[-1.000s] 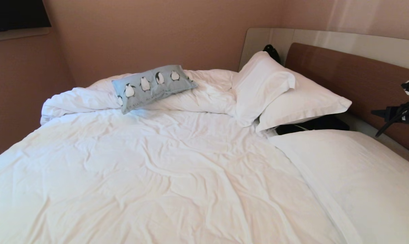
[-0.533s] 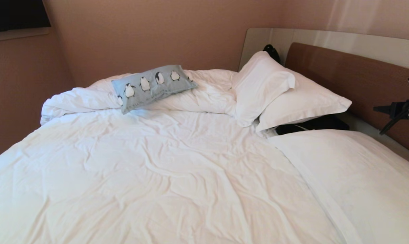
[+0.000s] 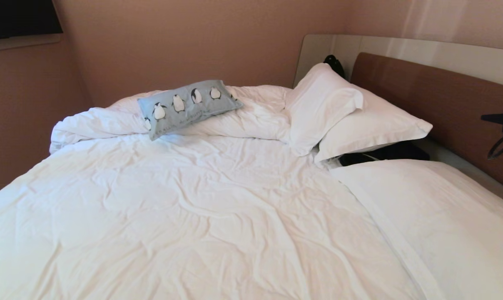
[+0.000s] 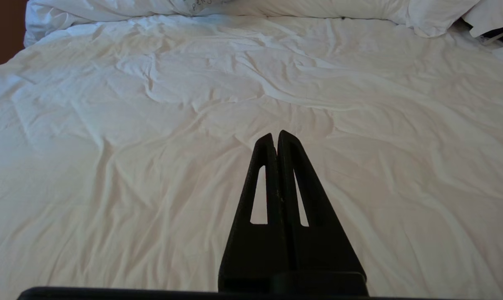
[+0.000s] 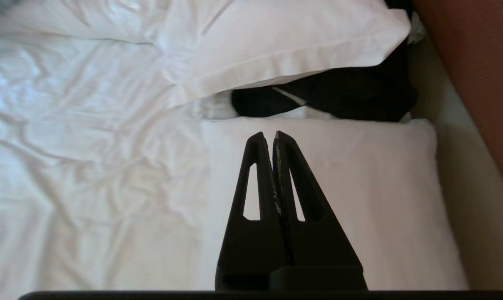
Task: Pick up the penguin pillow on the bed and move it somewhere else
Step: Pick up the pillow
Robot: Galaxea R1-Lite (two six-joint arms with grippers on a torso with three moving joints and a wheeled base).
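item: penguin pillow (image 3: 188, 106), light blue with a row of black-and-white penguins. location: upper left of the head frame, propped on the bunched roll of white duvet (image 3: 101, 123) at the far side of the bed (image 3: 193, 216). long axis: runs from lower left up to upper right in that frame, one corner hanging down toward the flat sheet. untouched, nothing of mine near it.

item: my right end effector (image 5: 272, 137). state: clenched, the two fingers pressed together with nothing between them. location: above the nearest white pillow (image 5: 339, 187), with a dark object (image 5: 343, 98) just beyond it under the stacked white pillows (image 3: 343, 116). in the head frame only a dark part of this arm shows at the right edge, before the brown headboard (image 3: 434, 96). the penguin pillow lies well apart from it, far toward the upper left; only a blurred grey-blue patch at the upper left corner of the right wrist frame may be it.

item: my left end effector (image 4: 276, 137). state: clenched and empty. location: over the open middle of the duvet. a strip of lettered fabric at the top of the left wrist frame appears to be the penguin pillow's lower edge, straight ahead of the fingertips.

judgement: the left arm looks the better lined up. either one must first release its fingers, then reach across the bed and take the pillow across its short width.
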